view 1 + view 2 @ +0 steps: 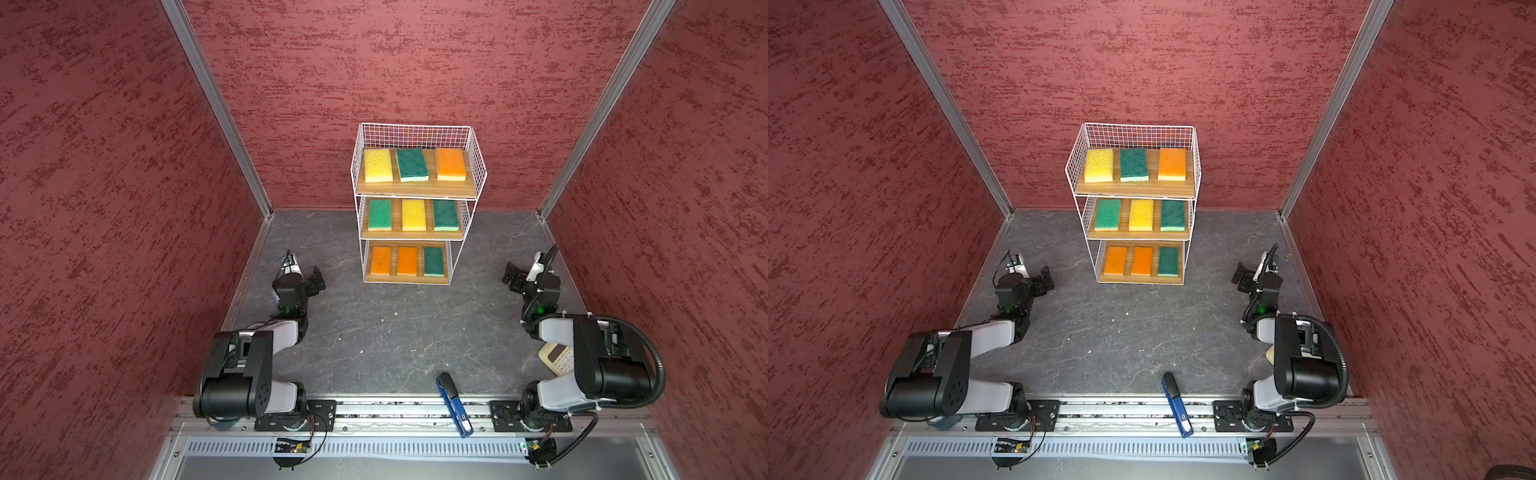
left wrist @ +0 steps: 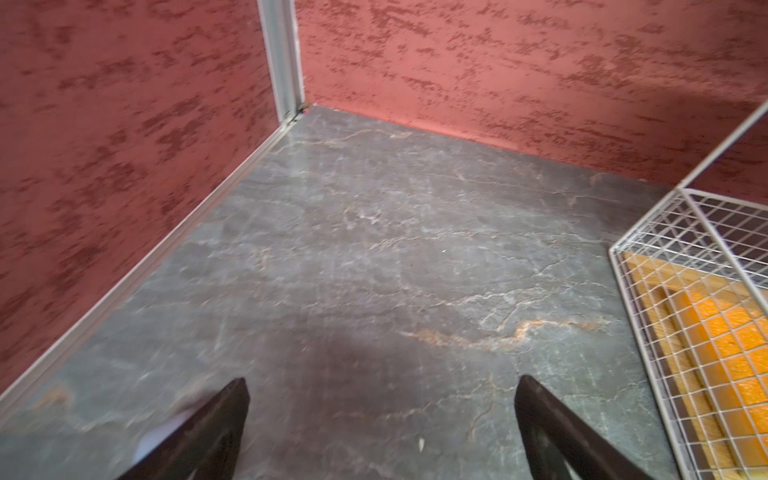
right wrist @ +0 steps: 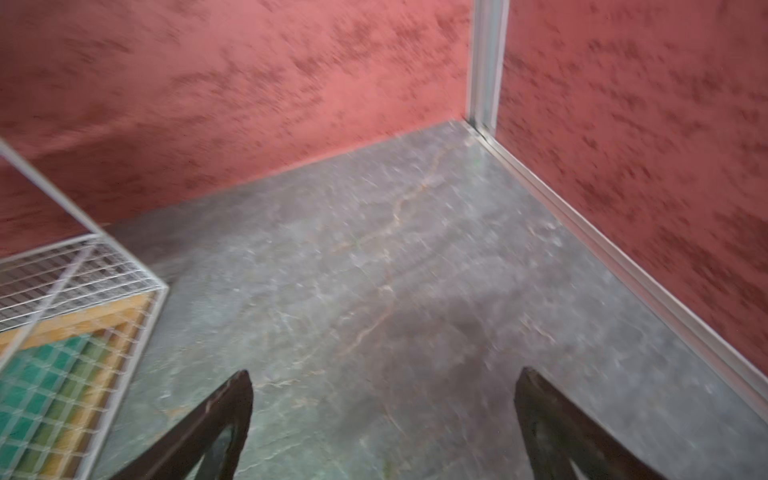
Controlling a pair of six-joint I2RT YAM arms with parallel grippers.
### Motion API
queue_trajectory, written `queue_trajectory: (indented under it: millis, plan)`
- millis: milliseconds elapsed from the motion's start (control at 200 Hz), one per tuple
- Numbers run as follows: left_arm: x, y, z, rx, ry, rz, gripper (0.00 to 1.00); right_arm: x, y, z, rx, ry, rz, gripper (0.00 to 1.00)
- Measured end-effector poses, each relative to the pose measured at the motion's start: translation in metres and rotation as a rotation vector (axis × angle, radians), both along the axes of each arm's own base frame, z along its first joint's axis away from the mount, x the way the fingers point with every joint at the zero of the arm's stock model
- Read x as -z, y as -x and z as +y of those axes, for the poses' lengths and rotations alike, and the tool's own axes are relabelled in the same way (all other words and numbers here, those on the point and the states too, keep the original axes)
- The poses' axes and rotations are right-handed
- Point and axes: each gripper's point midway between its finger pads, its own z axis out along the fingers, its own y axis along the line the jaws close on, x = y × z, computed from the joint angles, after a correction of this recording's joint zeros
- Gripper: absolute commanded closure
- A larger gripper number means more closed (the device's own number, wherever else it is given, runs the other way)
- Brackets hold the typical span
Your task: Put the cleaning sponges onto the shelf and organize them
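Left fingers (image 2: 216, 432) and right fingers (image 3: 224, 424) are hanging wide open, empty. We are clear of the shelf (image 1: 415, 135), not spilling sponges (image 1: 412, 164)

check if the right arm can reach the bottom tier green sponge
Probably yes: the open right claw hangs beside the shelf; mesh walls that side, but the green sponge faces an open front.

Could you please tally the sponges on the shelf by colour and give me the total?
Green sponges: 4
Orange sponges: 3
Yellow sponges: 2
Total: 9, all on the shelf
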Motion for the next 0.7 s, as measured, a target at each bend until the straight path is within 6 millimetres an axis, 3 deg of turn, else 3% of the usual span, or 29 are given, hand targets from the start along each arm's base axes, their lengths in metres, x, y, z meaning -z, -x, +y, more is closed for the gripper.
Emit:
queue_trajectory:
  millis: [210,696]
  plan:
    - [0.014,-0.006,-0.011,0.064,-0.013,-0.015,0.01,0.020,0.018,0.022,-0.098,0.027,-0.017,0.01]
    - [0.003,-0.011,-0.019,0.095,-0.042,-0.060,0.01,0.003,0.013,0.027,-0.128,0.052,-0.087,0.01]
